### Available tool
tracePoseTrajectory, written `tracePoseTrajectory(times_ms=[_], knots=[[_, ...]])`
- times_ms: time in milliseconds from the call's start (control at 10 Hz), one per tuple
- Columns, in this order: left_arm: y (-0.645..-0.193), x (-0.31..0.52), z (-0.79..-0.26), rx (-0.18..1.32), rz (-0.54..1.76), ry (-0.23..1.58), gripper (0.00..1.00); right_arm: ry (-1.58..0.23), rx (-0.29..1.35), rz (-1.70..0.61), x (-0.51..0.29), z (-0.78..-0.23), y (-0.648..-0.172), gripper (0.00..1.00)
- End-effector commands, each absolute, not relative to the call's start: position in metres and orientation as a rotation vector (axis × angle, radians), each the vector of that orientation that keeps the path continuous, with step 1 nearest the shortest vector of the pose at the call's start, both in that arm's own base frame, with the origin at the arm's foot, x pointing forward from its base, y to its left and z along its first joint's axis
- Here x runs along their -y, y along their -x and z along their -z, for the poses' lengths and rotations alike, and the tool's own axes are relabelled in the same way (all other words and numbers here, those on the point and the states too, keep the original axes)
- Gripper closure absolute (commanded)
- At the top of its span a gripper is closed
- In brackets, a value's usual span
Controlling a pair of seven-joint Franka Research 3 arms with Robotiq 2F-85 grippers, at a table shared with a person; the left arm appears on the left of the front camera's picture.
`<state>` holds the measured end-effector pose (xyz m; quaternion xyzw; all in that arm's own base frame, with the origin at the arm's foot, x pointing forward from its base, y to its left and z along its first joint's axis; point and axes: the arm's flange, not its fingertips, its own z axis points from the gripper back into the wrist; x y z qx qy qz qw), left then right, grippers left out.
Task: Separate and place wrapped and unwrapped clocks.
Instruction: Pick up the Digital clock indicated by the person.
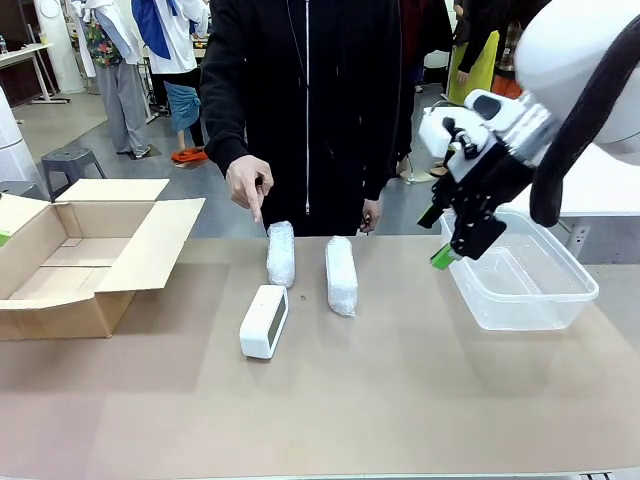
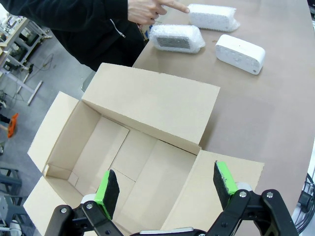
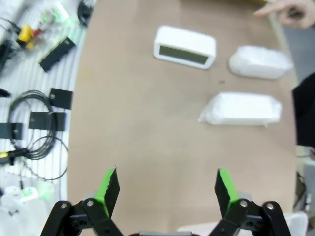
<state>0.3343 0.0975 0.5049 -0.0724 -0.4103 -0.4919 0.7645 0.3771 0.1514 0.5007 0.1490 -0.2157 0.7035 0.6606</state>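
**Front view:** my right jaws hang released & empty, off the tabletop (image 1: 400, 400), at the left side of the plastic tub (image 1: 530, 305). All 3 task things lie lower & to these jaws' left, mid-tabletop: right bundle (image 1: 341, 275) closest, then left bundle (image 1: 281, 253), then bare clock (image 1: 264, 321). Both bundles run long axis away from me. The person's hand (image 1: 249, 183) points down over the left bundle. The cardboard box (image 1: 150, 240) lies left of them all.

**Left wrist view:** left jaws released, green pads (image 2: 107, 189) wide, nothing btw them, hanging over the open box. The things lie ahead, past the box's far flap: left bundle (image 2: 177, 38) closest, clock (image 2: 240, 53) off to its right, right bundle (image 2: 211, 17) beyond.

**Right wrist view:** right bundle (image 3: 241, 109) is ahead & right of my jaws, its long axis parallel w/ the line btw my pads. So I judge a wrist turn is needed to close across its short side. My right arm looks nearer to it than the left. The clock (image 3: 184, 46) is farther ahead, and its dark face shows here. The other 2 views give only its white shell.
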Motion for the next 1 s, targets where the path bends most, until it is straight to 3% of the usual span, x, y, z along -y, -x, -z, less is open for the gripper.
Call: tracePoseTrajectory(times_ms=[0,600,900], knots=[[-0.335,-0.1,-0.503,0.905,1.084,0.166,0.0,-0.3,0.463,-1.644,-0.176,-0.492,-0.385,0.0],[-0.335,-0.1,-0.503,0.905,1.084,0.166,0.0,-0.25,0.403,-1.813,-0.252,-0.464,-0.382,0.0],[-0.335,-0.1,-0.503,0.905,1.084,0.166,0.0,-0.275,0.415,-1.799,-0.244,-0.464,-0.373,0.0]])
